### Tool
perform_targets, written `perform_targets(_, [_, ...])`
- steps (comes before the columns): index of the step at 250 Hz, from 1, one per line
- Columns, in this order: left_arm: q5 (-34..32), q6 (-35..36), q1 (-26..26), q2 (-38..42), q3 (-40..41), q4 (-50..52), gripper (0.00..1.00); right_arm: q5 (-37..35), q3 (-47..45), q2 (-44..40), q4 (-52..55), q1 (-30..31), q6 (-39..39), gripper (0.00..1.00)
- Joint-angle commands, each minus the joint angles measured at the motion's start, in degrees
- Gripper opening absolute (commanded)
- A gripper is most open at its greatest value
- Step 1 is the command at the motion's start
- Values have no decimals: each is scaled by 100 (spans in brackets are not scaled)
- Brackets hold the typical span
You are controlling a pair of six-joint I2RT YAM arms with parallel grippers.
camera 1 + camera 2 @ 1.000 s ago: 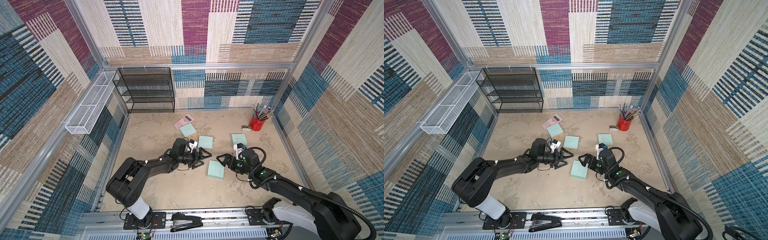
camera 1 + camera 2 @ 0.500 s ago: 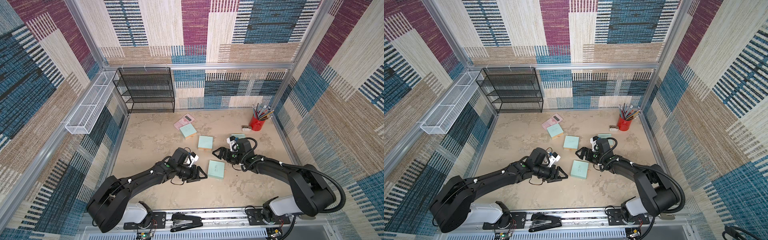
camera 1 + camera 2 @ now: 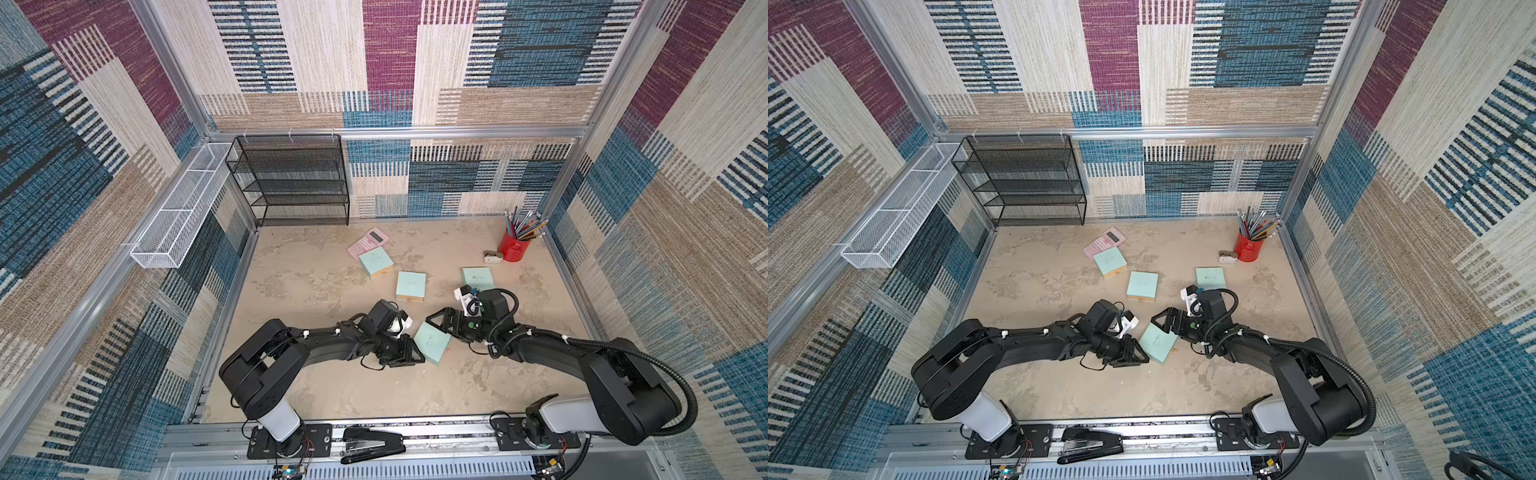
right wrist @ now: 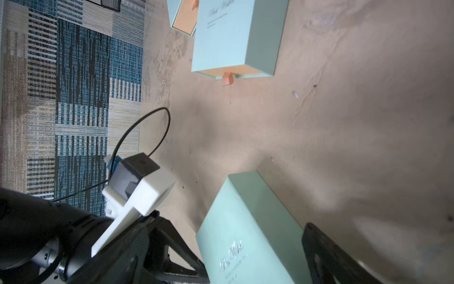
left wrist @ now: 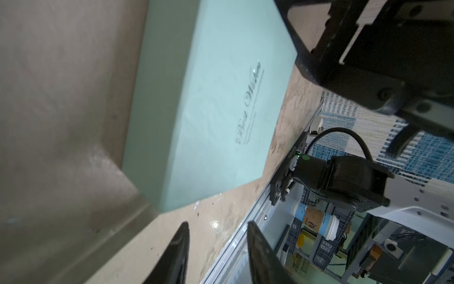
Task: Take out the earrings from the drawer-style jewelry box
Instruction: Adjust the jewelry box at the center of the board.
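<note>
The earrings (image 5: 196, 204) show only as tiny pale, glinting specks. One lies on the bench (image 5: 61, 98) just off the corner of the nearest mint-green jewelry box (image 3: 432, 343). Another speck (image 4: 294, 94) lies on bare bench between that box and a second box (image 4: 235, 37). They are too small to make out in detail, and any others are presumably hidden inside the boxes. The left hand (image 5: 218, 223) is low beside that corner, its fingers apart with nothing between them. The right hand (image 3: 440, 330) is at the opposite edge of the same box, spread wide. One of its fingers (image 4: 324, 248) is just beside the box's side, and I cannot tell whether it touches. Studs like these are probably very light, hard and slick, so they could skitter or flip away if nudged. Each one likely needs a careful pinch with the very fingertips, straight down and centred on the speck. The box looks like stiff, light card that would slide on the bench when pushed. It is best braced across its sleeve by one hand while the other pulls the drawer by a peach ribbon tab (image 4: 227, 79) like the one on the second box. This box's own tab cannot be made out clearly.
</note>
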State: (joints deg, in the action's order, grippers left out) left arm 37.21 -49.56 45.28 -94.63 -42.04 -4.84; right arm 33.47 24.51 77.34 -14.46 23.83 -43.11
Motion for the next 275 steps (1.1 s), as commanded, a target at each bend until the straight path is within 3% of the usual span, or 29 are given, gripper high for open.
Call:
perform_targets(1, [-277,-214,-23,-111,-98,-540,41,99,-225,-253,-343,33,-239,100])
perform_targets(86, [-137,-397,-209,-580,-348,-1058,43,-423,-763,-826,-409,341,-651,100])
perform_targets(177, [168,-440,-225,-771,-533,-1384,44,-2203,-436,-1809,1547,341,-574,99])
perform_targets(232, [176,-580,-555,-36,-77,-1421,50,-2886,119,-1998,2668,448,-240,99])
perform_targets(275, [154,-161,-1015,1246,350,-524,73,-3262,669,-1615,3293,905,16,99])
